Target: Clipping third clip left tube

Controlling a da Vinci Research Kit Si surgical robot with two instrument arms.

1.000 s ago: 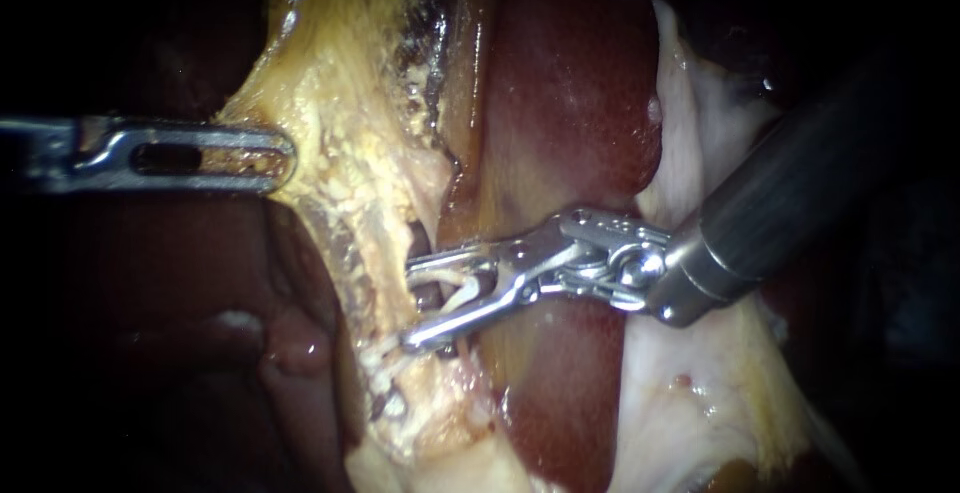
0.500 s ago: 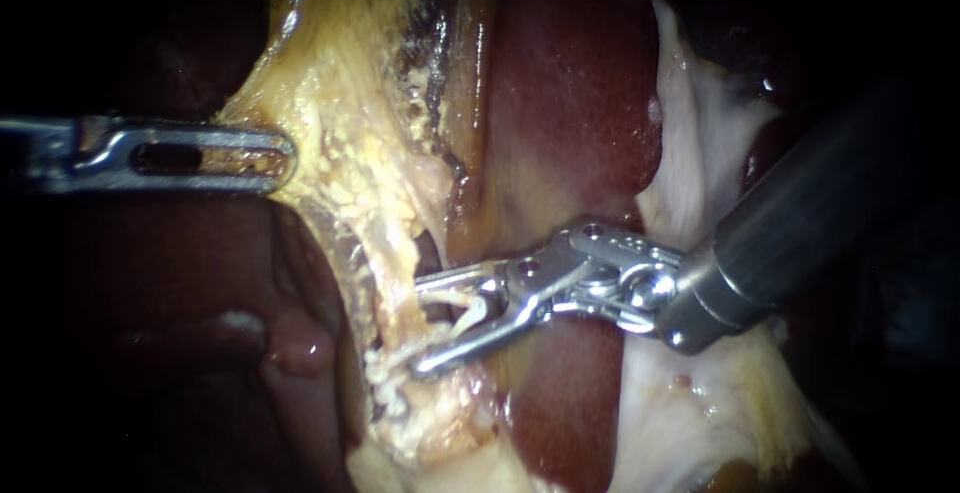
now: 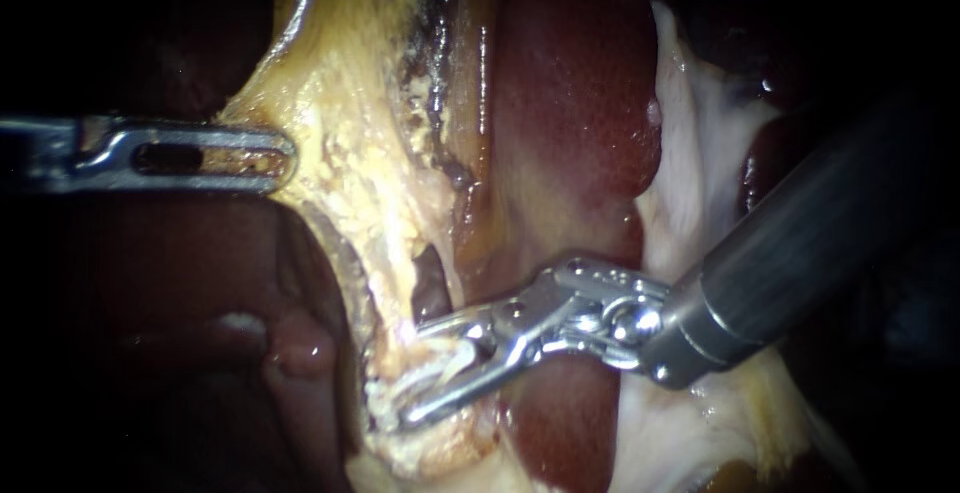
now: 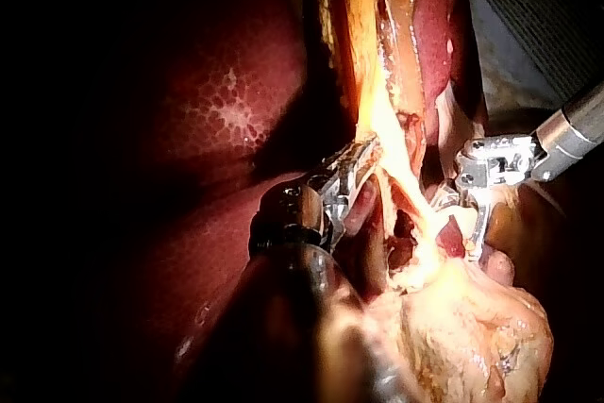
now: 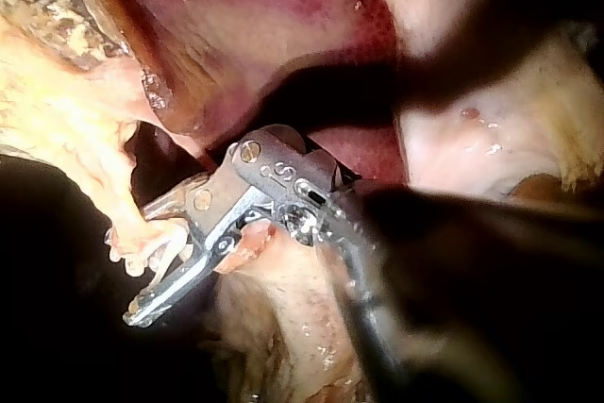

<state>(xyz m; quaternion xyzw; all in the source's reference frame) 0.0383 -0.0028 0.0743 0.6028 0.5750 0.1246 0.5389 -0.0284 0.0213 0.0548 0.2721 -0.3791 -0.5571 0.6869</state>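
Biggest thing in shot is the liver point(image 3: 570, 133), dark red, running down the middle of the endoscope view. Draped along its left side is a sheet of yellow fatty tissue point(image 3: 340, 163), crumbly and glistening, with a small dark window point(image 3: 430, 288) opened in it at lower centre.

The right instrument point(image 3: 412, 373) comes in from the right edge and reaches down to lower centre, just under that window. Its jaws stand apart with a clear gap and haven't squeezed yet. The left instrument point(image 3: 280, 158) sits at mid left, lying level, jaws closed on the edge of the yellow tissue and pulling it taut. The left wrist view shows the same pinch point(image 4: 354, 172).

The tube point(image 3: 445, 361) is the yellowish-tan strand lying at the tips of the right instrument's open jaws at lower centre. It looks thicker than the whitish, curved clip sitting in the gap. The right wrist view has it the same way point(image 5: 156, 247), at the jaw tips, with the clip between the jaws.

So my read: positioning is still under way, closing comes after. I can't pick out any seated clips on the tube, and honestly can't tell which tube counts as the left one.
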